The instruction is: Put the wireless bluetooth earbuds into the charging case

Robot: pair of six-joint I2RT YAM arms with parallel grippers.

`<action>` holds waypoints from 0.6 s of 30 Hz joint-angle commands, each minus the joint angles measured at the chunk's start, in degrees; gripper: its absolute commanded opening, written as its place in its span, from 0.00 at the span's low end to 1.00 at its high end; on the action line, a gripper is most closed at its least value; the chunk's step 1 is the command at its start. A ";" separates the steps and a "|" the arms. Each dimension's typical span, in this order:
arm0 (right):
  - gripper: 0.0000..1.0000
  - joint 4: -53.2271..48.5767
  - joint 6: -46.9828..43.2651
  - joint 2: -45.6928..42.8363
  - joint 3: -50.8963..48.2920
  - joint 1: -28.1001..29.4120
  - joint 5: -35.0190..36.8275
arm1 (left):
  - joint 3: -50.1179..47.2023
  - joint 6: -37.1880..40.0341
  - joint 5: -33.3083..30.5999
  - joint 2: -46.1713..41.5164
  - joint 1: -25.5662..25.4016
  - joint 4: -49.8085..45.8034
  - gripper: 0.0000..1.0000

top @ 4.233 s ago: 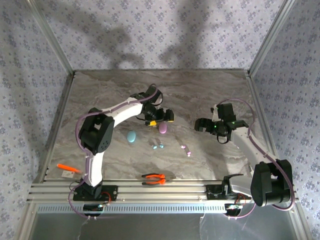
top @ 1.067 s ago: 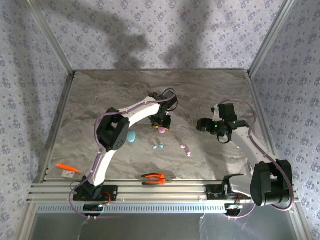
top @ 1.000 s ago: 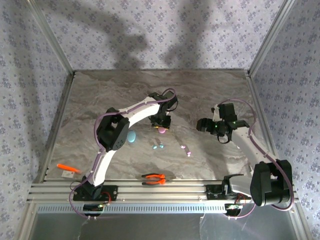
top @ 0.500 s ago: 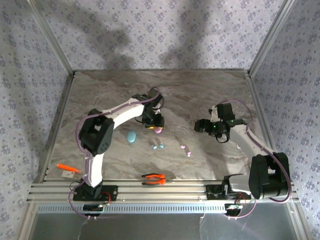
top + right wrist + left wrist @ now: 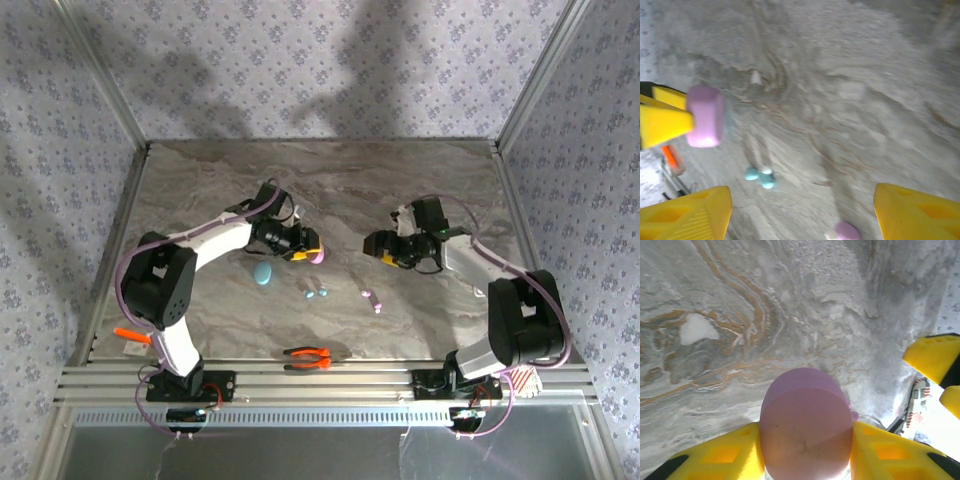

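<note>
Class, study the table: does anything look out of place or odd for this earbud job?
The orange-handled pliers by the near edge have no part in it. The teal earbuds and pink earbuds lie loose, uncased. Nothing looks spilled or broken.

Bright, even light; broad soft shadows are cast on the back wall [image 5: 300, 60]. The right wrist view is motion-blurred; the left wrist view is washed out at lower right.
</note>
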 commanded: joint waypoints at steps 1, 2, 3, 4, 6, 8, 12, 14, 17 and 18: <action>0.74 2.30 3.97 3.74 3.40 2.00 -3.94 | -1.45 -2.84 5.10 -2.59 0.28 6.34 0.41; 0.73 2.29 4.48 5.15 4.34 2.59 -4.52 | -1.80 -3.32 5.42 -2.68 0.29 7.13 0.41; 0.71 2.67 5.00 6.31 5.06 3.04 -5.34 | -2.07 -3.47 5.64 -2.68 0.35 7.55 0.41; 0.71 3.37 5.70 7.39 5.61 3.63 -5.96 | -2.23 -3.70 5.84 -2.68 0.31 7.99 0.41; 0.70 4.23 6.53 9.01 6.65 4.74 -6.51 | -2.56 -4.09 6.19 -2.74 0.36 8.61 0.40; 0.70 4.40 7.01 10.22 7.87 5.87 -6.67 | -2.72 -4.09 6.33 -2.77 0.31 8.79 0.40; 0.70 4.62 7.95 12.46 9.68 7.14 -7.11 | -2.94 -4.26 6.38 -2.68 0.41 9.18 0.40; 0.68 5.26 8.70 13.77 10.37 7.47 -7.79 | -3.03 -4.42 6.46 -2.67 0.46 9.42 0.40; 0.66 6.86 9.59 15.25 10.74 7.72 -9.10 | -3.11 -4.44 6.55 -2.77 0.47 9.52 0.40; 0.66 7.26 9.57 15.52 10.75 7.81 -9.38 | -3.14 -4.39 6.55 -2.77 0.52 9.51 0.40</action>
